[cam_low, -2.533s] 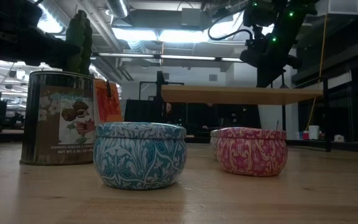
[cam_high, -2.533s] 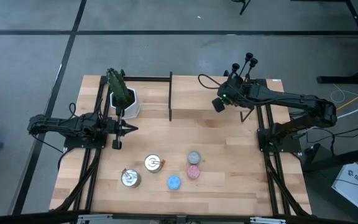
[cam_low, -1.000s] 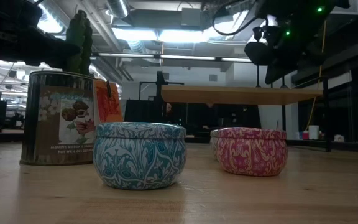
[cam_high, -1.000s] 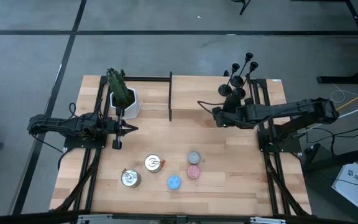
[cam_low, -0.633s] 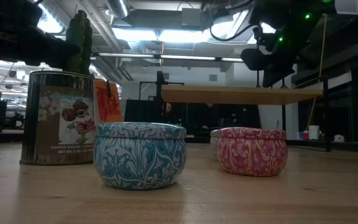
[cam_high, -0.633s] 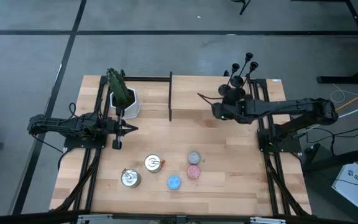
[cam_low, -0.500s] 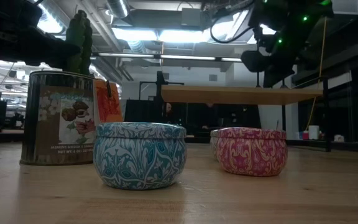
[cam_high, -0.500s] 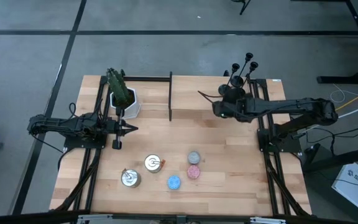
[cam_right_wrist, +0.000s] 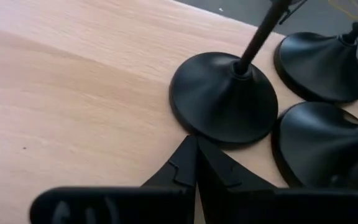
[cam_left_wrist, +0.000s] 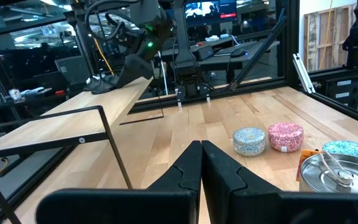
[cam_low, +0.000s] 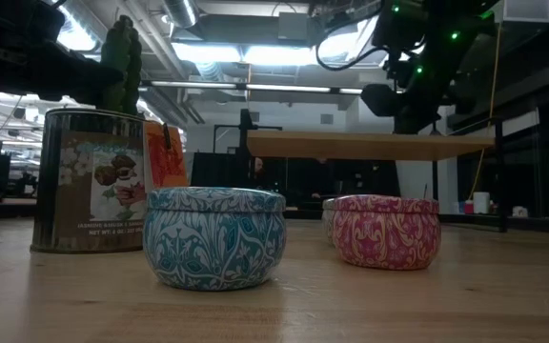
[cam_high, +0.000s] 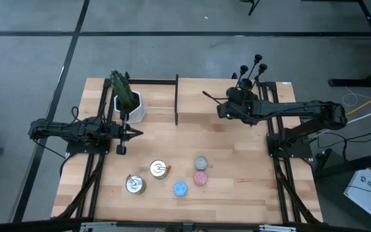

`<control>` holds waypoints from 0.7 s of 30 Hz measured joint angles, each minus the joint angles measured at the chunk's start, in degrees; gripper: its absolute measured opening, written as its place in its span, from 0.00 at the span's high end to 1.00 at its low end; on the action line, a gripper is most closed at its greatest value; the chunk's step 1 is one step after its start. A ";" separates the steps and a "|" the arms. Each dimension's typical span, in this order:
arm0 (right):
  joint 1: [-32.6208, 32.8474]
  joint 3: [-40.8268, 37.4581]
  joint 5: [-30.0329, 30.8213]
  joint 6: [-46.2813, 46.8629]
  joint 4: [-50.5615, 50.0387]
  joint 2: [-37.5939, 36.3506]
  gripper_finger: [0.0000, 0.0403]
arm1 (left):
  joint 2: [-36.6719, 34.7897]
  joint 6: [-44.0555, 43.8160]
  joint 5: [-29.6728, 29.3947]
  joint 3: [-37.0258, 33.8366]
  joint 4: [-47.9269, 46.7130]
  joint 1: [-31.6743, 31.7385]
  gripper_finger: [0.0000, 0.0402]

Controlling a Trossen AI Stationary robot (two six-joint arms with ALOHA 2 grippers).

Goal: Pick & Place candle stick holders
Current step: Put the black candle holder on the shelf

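Observation:
Three black candle stick holders (cam_right_wrist: 224, 96) (cam_right_wrist: 325, 65) (cam_right_wrist: 322, 146) stand on their round bases on a raised wooden shelf (cam_high: 201, 96) at the table's far right. Their stems rise out of the right wrist view, and their cup tops (cam_high: 257, 61) show in the high view. My right gripper (cam_right_wrist: 194, 142) (cam_high: 236, 98) is shut and slants down over the shelf, its tips at the rim of the nearest base. My left gripper (cam_high: 137, 133) (cam_left_wrist: 201, 148) waits shut and level at the table's left. My right gripper's shut fingertips (cam_right_wrist: 185, 152) stand at the near rim (cam_right_wrist: 194, 132) of the nearest holder's base, slanting down at it. Whether they touch the base I cannot tell. The holder stands upright on the shelf.
Two silver tins (cam_high: 158, 169) (cam_high: 134, 185) and grey (cam_high: 201, 162), pink (cam_high: 200, 178) and blue (cam_high: 180, 189) round candles sit near the table's front middle. A potted plant (cam_high: 126, 100) stands at the far left. A black rail (cam_high: 176, 100) borders the shelf's left end.
My right gripper, still shut, has turned almost in place by the candle stick holders, and now covers the nearest holder's base in the high view. The holders have not moved.

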 joint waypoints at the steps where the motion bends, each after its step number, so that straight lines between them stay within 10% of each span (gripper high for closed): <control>1: -0.24 0.06 0.01 -0.35 0.28 0.41 0.97 | -0.01 0.00 0.00 -0.01 0.00 0.00 0.99; 21: -1.29 -0.04 5.93 -2.66 -0.08 1.75 0.97 | -0.01 0.00 0.00 0.01 0.00 0.01 0.99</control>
